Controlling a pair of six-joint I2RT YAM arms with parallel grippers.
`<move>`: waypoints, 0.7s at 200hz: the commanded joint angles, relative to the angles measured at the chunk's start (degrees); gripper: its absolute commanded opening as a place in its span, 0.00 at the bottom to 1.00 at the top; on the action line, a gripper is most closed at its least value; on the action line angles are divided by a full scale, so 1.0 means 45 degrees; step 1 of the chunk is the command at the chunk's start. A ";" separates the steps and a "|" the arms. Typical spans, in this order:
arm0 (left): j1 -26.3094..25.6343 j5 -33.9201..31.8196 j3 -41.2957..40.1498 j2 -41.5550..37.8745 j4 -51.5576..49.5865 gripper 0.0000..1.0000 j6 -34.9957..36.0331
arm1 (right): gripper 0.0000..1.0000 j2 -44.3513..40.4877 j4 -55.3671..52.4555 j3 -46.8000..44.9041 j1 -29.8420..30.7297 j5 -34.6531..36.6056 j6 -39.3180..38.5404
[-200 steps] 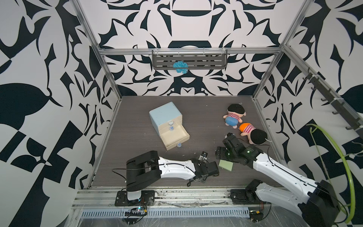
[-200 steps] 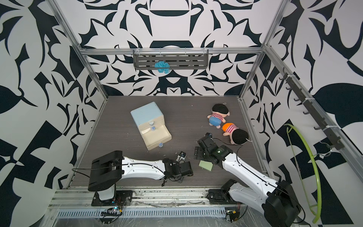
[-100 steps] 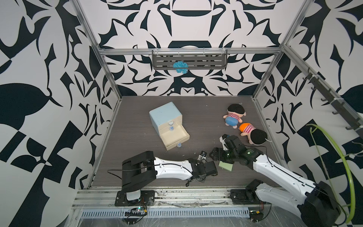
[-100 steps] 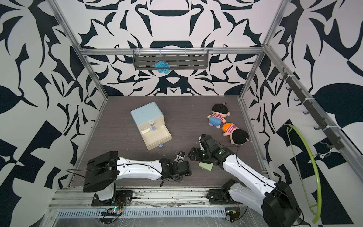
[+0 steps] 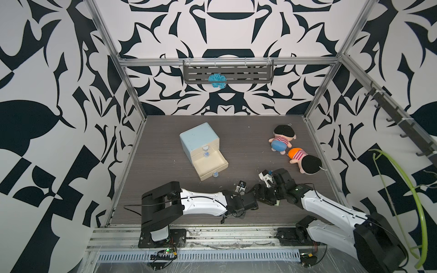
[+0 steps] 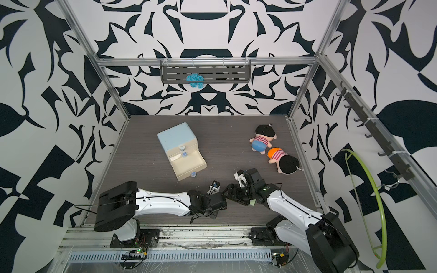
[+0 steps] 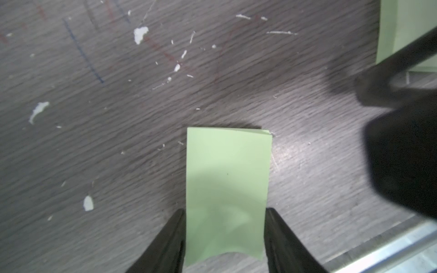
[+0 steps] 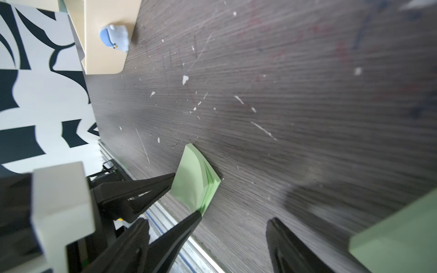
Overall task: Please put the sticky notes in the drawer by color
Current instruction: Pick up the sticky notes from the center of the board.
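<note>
At desk (image 5: 153,179) front, left hand (image 7: 225,210) is pinching a light-green square paper pad (image 7: 227,165), right hand (image 8: 208,222) gaping empty; open cream drawer (image 5: 212,172) looking unfilled.

From above, the left arm (image 5: 241,203) hides the gripped green pad (image 7: 227,189), at four o'clock from the drawer (image 5: 199,144). I see the second green pad (image 8: 397,234) only blurred, cropped by the frame edge.

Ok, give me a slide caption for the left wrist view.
Left gripper with jaws closed on a light green sticky-note pad, scratched dark table behind, second green pad nearby.
</note>
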 commanded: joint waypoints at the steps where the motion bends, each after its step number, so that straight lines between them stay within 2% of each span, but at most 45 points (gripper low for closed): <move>1: 0.0043 0.0097 -0.0056 -0.0260 0.0070 0.55 0.0063 | 0.83 0.0704 0.1897 -0.0267 -0.0082 -0.1041 0.1171; 54: 0.0044 0.0024 -0.0067 -0.0534 -0.0012 0.55 0.0009 | 0.74 0.2612 0.3333 -0.0481 -0.0096 -0.1308 0.2015; 113: 0.0067 -0.0180 0.0220 -0.0788 -0.0285 0.55 0.0076 | 0.73 0.3198 0.4029 -0.0476 -0.0097 -0.1742 0.2380; 140: 0.0062 -0.0189 0.0277 -0.0731 -0.0314 0.55 0.0115 | 0.63 0.3413 0.4598 -0.0648 -0.0086 -0.1922 0.2626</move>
